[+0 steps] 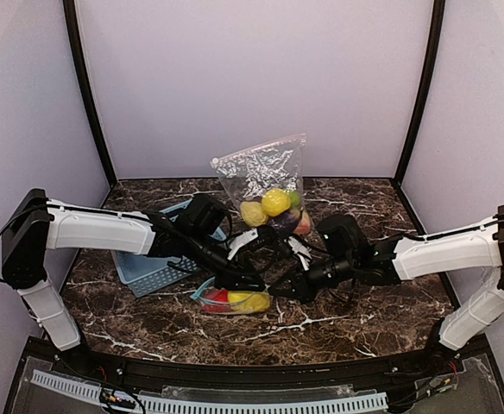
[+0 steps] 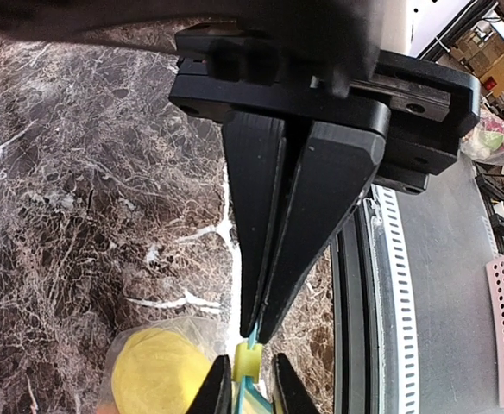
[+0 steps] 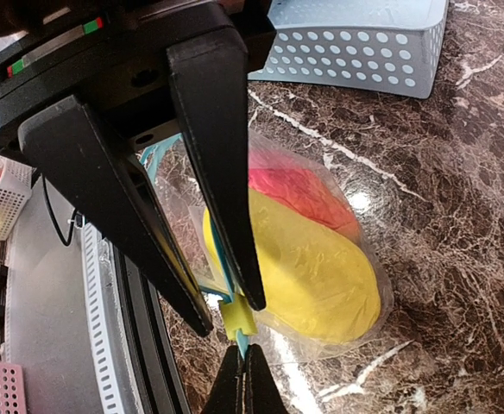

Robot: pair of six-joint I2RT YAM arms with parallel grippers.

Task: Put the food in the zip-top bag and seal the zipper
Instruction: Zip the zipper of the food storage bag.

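Note:
A clear zip-top bag (image 1: 233, 300) lies at the table's front centre, holding a yellow piece (image 1: 250, 302) and a red piece (image 1: 216, 297) of food. My right gripper is shut on the end of the bag's teal zipper strip (image 2: 250, 347). My left gripper is open, its jaws straddling the yellow slider (image 3: 239, 319) with a gap on one side. In the right wrist view the yellow food (image 3: 312, 267) and red food (image 3: 299, 190) fill the bag. The two grippers meet tip to tip, the left gripper (image 1: 256, 285) beside the right gripper (image 1: 285, 291).
A second clear bag (image 1: 265, 168) stands at the back centre with lemons (image 1: 274, 203) and other toy fruit inside. A light-blue perforated basket (image 1: 153, 272) sits at the left under my left arm. The table's front rail (image 2: 355, 285) is close by.

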